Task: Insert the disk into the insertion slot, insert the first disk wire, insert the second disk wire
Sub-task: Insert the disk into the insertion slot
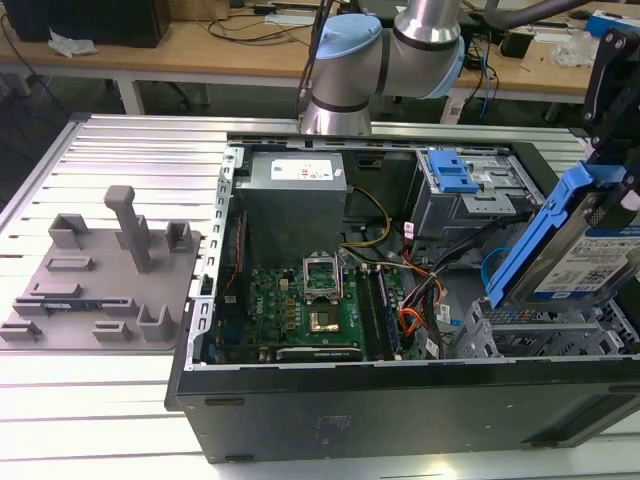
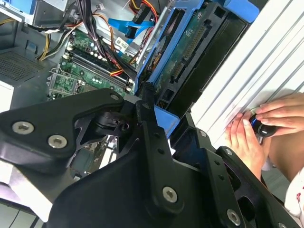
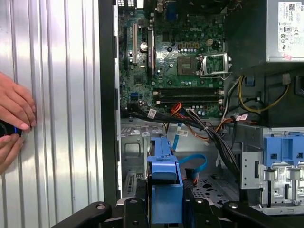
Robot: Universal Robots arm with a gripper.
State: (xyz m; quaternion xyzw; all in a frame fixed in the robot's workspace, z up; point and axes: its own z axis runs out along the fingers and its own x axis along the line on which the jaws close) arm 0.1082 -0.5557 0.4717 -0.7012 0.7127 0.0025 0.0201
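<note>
Status: gripper clamped on the disk, aloft and steeply tilted over the exterior view's right end of the open computer case. Shows its label side there, silver-grey with a white sticker, framed by the bright blue carrier. Hangs above the insertion slot, the grey perforated cage at that end of the case, not yet inside the bay. Lower carrier corner close to the cage top; contact impossible to judge.

In the second wrist view, black fingers closed on the blue carrier edge, with the circuit-board underside of the disk turned toward the camera. In the first wrist view, carrier seen end-on between the gripper's black links, over the slot's sheet-metal floor.

Second disk wire, a light-blue flat loop, curls inside the case just beside the slot and near the carrier; no telling whether either end is plugged in.

Elsewhere in the case: green motherboard, grey power supply, blue-latched drive unit, orange wire bundle.

Outside the case, on the ribbed metal table: grey fixture plate, well apart at the exterior view's left. A person's hand resting on the table, fingers around a small dark object.
</note>
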